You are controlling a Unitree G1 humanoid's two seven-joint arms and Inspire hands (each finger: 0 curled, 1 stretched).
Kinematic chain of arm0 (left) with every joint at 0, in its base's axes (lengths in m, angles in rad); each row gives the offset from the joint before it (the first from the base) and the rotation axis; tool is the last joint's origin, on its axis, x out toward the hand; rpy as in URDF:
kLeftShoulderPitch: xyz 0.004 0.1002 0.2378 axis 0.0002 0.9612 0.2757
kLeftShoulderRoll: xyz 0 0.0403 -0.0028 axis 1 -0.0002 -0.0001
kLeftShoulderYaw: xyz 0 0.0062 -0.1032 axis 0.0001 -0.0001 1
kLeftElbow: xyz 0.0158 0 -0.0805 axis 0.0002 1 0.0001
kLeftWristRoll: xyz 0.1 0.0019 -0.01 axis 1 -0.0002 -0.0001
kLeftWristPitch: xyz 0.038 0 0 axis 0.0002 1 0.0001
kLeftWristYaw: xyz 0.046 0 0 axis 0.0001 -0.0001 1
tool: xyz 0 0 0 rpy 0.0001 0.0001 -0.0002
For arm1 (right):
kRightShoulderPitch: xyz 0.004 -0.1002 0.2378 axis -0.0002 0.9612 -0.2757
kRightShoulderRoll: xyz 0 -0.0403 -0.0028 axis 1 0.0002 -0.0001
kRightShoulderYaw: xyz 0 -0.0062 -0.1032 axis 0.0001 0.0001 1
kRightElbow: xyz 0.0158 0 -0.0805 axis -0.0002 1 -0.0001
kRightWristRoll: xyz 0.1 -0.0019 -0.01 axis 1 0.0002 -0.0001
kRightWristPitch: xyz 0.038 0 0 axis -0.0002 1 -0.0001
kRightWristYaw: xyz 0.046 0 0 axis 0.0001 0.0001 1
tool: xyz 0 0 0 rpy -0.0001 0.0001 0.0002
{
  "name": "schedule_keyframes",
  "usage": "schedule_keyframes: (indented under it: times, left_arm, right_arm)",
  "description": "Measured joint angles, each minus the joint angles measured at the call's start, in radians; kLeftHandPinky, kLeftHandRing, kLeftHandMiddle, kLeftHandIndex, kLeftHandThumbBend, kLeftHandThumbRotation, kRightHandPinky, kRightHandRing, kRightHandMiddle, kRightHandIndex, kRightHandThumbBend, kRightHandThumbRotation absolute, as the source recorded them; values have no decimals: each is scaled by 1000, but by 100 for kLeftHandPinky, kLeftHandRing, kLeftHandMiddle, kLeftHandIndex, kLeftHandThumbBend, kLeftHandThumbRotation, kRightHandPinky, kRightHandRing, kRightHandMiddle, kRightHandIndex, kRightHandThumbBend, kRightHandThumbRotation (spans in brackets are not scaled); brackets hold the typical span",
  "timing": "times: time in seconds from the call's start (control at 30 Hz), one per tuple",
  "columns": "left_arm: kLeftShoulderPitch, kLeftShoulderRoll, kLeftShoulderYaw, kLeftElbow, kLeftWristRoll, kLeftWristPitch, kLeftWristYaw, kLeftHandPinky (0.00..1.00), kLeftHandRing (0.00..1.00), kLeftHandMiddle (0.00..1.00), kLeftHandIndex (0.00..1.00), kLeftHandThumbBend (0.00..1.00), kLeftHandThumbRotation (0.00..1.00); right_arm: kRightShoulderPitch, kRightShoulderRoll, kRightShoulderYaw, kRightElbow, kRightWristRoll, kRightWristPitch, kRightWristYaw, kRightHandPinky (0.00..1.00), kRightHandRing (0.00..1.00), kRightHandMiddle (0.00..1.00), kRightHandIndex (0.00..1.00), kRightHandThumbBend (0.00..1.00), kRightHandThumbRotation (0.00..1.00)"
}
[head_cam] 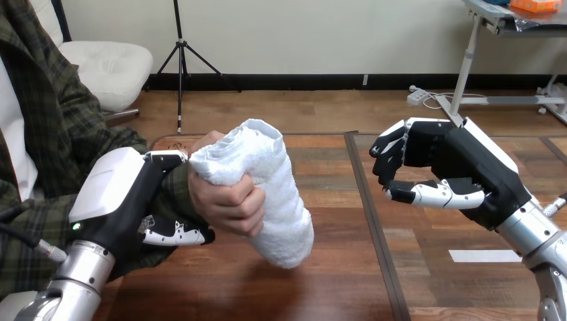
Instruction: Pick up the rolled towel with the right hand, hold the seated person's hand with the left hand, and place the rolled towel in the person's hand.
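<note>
Over counter (428,281), could drop rolled towel (281,194), gripped in person's hand (231,200) left of centre, through a jerk of left hand (127,194) clasping that wrist, with right hand (461,167) released, empty, at right.

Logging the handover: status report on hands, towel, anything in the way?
Left hand curled round person's wrist. Right hand curled, empty, off to the side. Rolled towel gripped in person's hand. Nothing blocking.
</note>
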State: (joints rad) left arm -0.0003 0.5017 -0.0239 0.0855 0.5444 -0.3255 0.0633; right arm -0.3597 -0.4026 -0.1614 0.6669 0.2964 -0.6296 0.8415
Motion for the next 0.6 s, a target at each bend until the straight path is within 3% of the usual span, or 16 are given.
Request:
schedule_keyframes:
  times: [0.23, 0.6]
  left_arm:
    - [2, 3, 0, -21, 26, 27, -17, 87, 93, 95, 97, 100, 31]
    - [9, 7, 0, -57, 95, 69, -24, 99, 100, 100, 100, 100, 40]
  right_arm:
    - [5, 3, 0, 0, 0, -1, 0, 40, 44, 50, 56, 83, 33]
    - [17, 3, 1, 0, -2, -1, 0, 41, 45, 51, 56, 83, 33]
